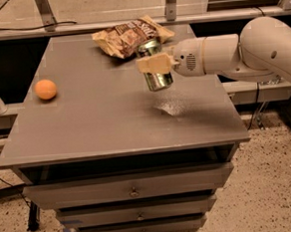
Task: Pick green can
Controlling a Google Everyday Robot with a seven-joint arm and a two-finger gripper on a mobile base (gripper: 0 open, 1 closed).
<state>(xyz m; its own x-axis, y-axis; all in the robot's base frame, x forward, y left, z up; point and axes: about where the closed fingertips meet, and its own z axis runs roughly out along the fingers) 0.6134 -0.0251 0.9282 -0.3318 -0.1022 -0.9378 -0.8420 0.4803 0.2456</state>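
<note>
The green can (159,79) is a shiny green drink can with a silver top. It hangs slightly tilted in the air above the right part of the grey table top (101,121), clear of the surface. My gripper (154,63) reaches in from the right on a white arm (241,51) and is shut on the can's upper half. A tan finger pad (152,64) covers the can's front. A bright glint on the table lies below the can.
A brown chip bag (130,35) lies at the table's back edge, just behind the can. An orange ball (45,89) sits at the left. Drawers (133,191) are below the top. A metal rail runs behind the table.
</note>
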